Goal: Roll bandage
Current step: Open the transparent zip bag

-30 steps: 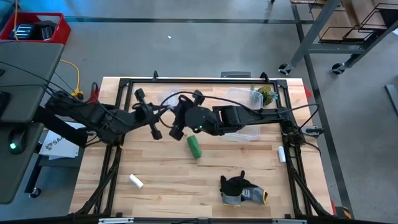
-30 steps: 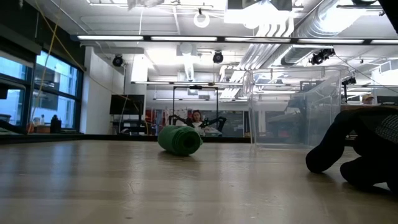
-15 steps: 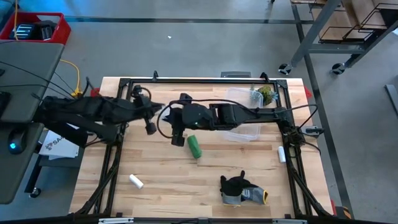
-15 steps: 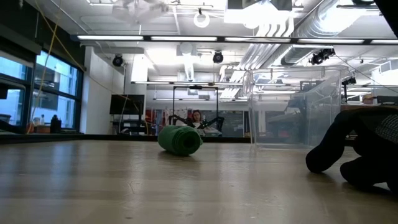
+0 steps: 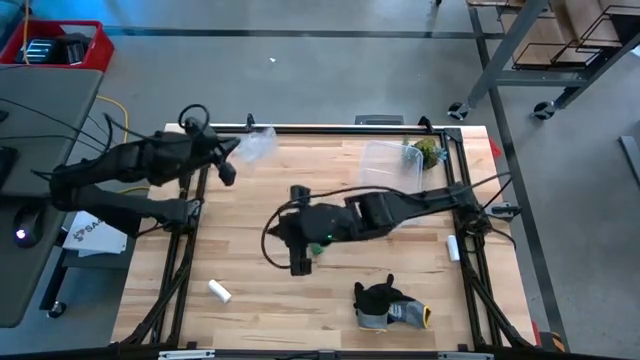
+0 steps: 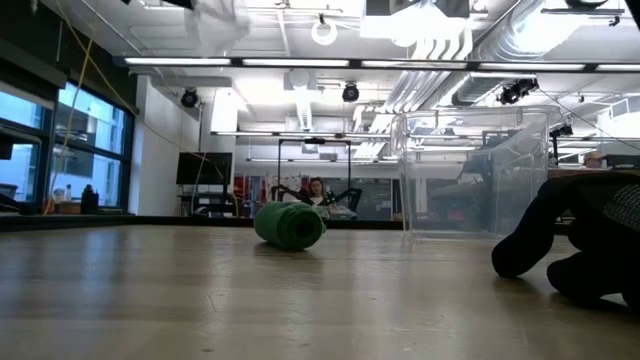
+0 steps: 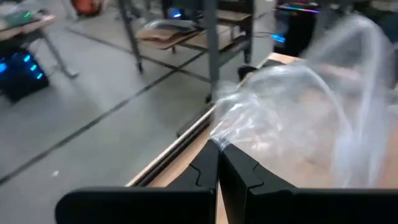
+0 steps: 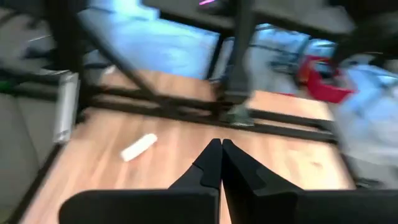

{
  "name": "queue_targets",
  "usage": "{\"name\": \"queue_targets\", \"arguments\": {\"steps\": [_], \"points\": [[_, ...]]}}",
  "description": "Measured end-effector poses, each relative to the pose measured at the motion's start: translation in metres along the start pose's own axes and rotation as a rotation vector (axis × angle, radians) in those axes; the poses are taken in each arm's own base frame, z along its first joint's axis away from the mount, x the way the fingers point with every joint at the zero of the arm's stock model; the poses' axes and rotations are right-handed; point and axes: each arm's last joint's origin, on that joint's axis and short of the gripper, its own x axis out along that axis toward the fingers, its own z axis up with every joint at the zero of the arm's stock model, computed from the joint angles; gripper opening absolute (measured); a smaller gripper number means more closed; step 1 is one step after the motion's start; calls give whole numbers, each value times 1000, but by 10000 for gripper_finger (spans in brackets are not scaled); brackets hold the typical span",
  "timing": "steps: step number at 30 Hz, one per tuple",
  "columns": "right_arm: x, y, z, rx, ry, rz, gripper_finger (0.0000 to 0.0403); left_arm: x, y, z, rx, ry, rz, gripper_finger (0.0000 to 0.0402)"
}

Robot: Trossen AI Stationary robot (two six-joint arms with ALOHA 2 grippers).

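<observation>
a: what's the biggest thing here?
b: the wooden table (image 5: 250,300) with its black frame. on it, at the far right, a clear plastic box (image 5: 385,160); in the low view it stands to the right behind the bandage.

a: the arms?
b: the right arm reaches across the middle of the table, its gripper (image 5: 300,265) over the wood, fingers (image 8: 211,163) pressed together with nothing between them. the left gripper (image 5: 226,172) is up at the far left edge, pinched shut on a crumpled clear plastic bag (image 5: 255,145).

a: and the bandage?
b: a compact green roll (image 6: 290,225) lying on its side on the table. from above only a sliver of green (image 5: 317,249) shows under the right arm, near the middle, so i can't tell its long axis there; at table height it runs slantwise, one end toward the camera and right.

a: smaller bits?
b: a dark grey glove (image 5: 388,305) near the front right, a small white cylinder (image 5: 219,291) at the near left, another white cylinder (image 5: 452,247) by the right rail.

a: any writing?
b: a white sheet (image 5: 90,235) off the left edge carries dark letters, partly hidden; i can't read the word.
</observation>
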Motion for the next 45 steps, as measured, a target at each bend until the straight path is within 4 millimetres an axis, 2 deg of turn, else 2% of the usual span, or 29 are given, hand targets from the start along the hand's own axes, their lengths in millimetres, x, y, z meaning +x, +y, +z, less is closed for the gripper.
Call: {"name": "queue_targets", "arguments": {"steps": [4, 6, 9, 12, 15, 18, 21, 25, 29, 33, 37, 45], "points": [[-27, -18, 14, 61, -54, -171, 0, -11, -6, -4, 37, 20, -183, 0], [-41, -28, 20, 187, -88, -214, 0, -14, -11, -7, 89, 40, -240, 0], [-58, -39, 21, 449, -85, -208, 0, -17, -16, -17, 223, 97, -232, 0], [-61, -43, 12, 533, -17, -252, 9, -18, -25, -25, 357, 129, -193, 0], [-47, -41, -5, 650, 88, -257, 38, -19, -39, -28, 517, 106, -200, 0], [-22, -43, -25, 807, 150, -286, 80, -22, -55, -32, 682, 82, -195, 0], [-1, -51, -34, 1002, 98, -318, 125, -25, -71, -37, 877, 46, -164, 0], [18, -61, -37, 1234, 0, -256, 171, -30, -85, -41, 1040, -5, -82, 0], [31, -64, -40, 1349, -21, -149, 187, -31, -87, -41, 991, -25, -25, 0], [37, -60, -50, 1436, 6, -153, 188, -31, -88, -37, 910, -55, 30, 0], [43, -58, -56, 1477, 0, -161, 188, -31, -90, -34, 874, -72, 20, 0], [47, -59, -55, 1486, -61, -157, 186, -29, -102, -32, 831, -88, -33, 0]]}}
